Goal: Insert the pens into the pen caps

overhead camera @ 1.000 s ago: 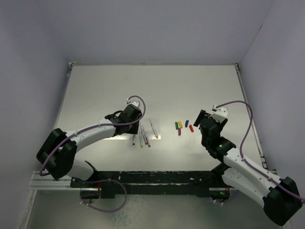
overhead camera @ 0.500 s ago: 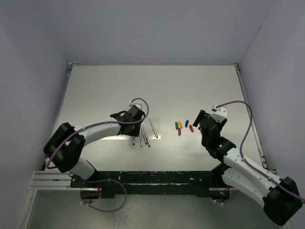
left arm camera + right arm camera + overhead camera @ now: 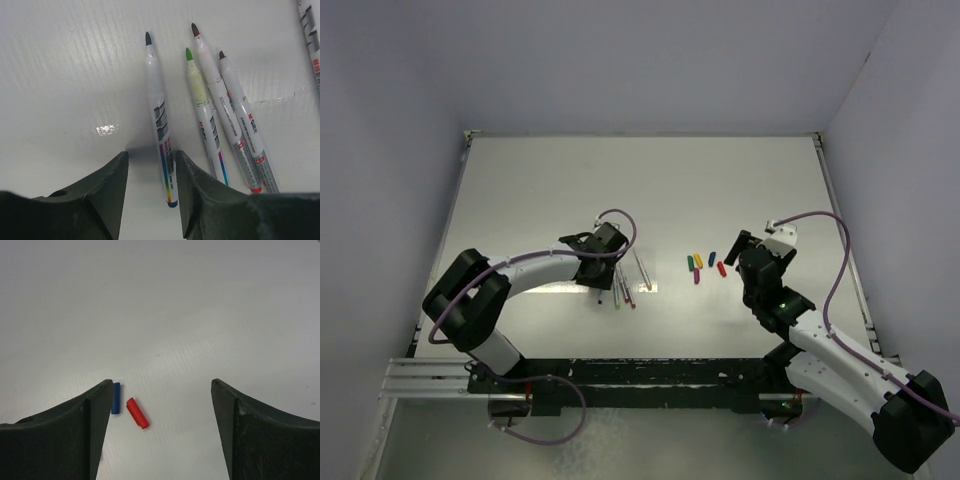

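5 pens (image 3: 626, 284) are lying fanned on the table (image 3: 720, 180), left of the pen caps (image 3: 704, 265). Half-open, the left gripper (image 3: 150, 162) is straddling the dark-tipped pen (image 3: 159, 115) without clamping it, probably lining up a pinch. The right gripper (image 3: 160, 390) is gaping wide and empty above the blue cap (image 3: 116, 397) and red cap (image 3: 137, 413), seemingly waiting to take one.

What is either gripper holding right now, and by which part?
Nothing is held. The left gripper stands open astride the tail end of a pen lying on the table; the right gripper is open and empty.
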Action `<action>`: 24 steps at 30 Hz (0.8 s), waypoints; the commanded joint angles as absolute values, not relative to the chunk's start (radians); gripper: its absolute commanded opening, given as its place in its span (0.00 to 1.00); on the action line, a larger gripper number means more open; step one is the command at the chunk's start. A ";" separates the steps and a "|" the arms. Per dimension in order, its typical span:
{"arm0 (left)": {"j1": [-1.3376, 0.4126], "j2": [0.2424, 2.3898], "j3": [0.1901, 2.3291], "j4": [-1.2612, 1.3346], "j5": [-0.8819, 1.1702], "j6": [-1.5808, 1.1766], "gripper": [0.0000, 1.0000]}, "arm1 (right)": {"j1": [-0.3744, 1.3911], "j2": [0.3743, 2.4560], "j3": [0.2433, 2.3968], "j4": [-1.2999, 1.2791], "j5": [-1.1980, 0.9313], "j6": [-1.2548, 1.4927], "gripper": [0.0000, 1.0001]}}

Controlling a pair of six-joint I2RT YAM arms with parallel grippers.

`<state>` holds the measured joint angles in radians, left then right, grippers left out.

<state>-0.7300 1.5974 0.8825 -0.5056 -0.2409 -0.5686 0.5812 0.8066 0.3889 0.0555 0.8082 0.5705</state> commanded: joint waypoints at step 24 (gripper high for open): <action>-0.740 1.715 0.941 -0.629 -0.253 -0.588 0.44 | 0.577 0.791 0.425 0.054 0.829 0.598 0.82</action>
<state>-0.7357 1.6726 0.9676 -0.5560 -0.2359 -0.5690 0.5812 0.8040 0.3889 0.0498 0.7944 0.5777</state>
